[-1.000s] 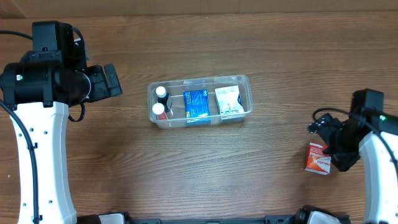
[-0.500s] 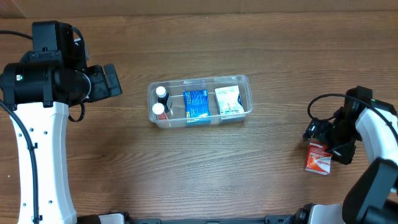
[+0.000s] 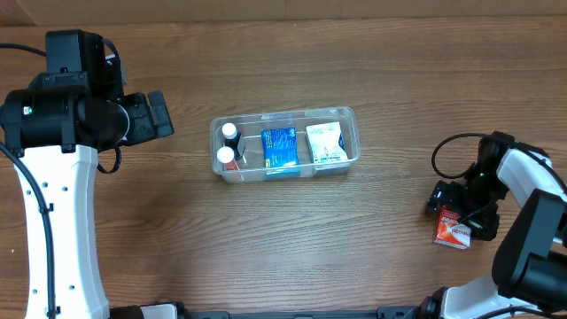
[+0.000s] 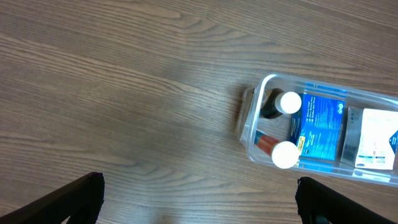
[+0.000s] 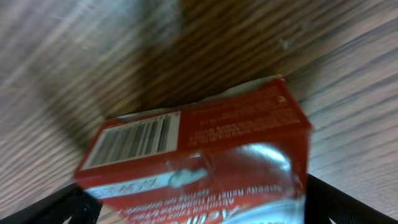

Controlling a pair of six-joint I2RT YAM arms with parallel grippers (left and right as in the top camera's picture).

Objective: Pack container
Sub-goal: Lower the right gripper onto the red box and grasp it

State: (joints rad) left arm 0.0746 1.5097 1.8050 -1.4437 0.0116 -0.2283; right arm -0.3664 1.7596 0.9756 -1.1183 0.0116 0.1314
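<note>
The clear plastic container (image 3: pixel 353 135) sits mid-table and holds two white-capped bottles (image 3: pixel 229 130), a blue box (image 3: pixel 279 149) and a white packet (image 3: pixel 324 143). It also shows in the left wrist view (image 4: pixel 249 127). A red box (image 3: pixel 457 234) lies on the table at the far right. My right gripper (image 3: pixel 454 211) is open, low over the red box, its fingers on either side of it (image 5: pixel 202 208); the box (image 5: pixel 205 143) fills that view. My left gripper (image 3: pixel 159 115) is open and empty, left of the container (image 4: pixel 199 202).
The left arm's white links (image 3: pixel 53 221) run down the left side of the wood table (image 3: pixel 283 239). A black cable (image 3: pixel 447 149) loops beside the right arm.
My right arm has swung inward and its gripper has come down over the red box, now straddling it. The left arm and the container have not moved.
</note>
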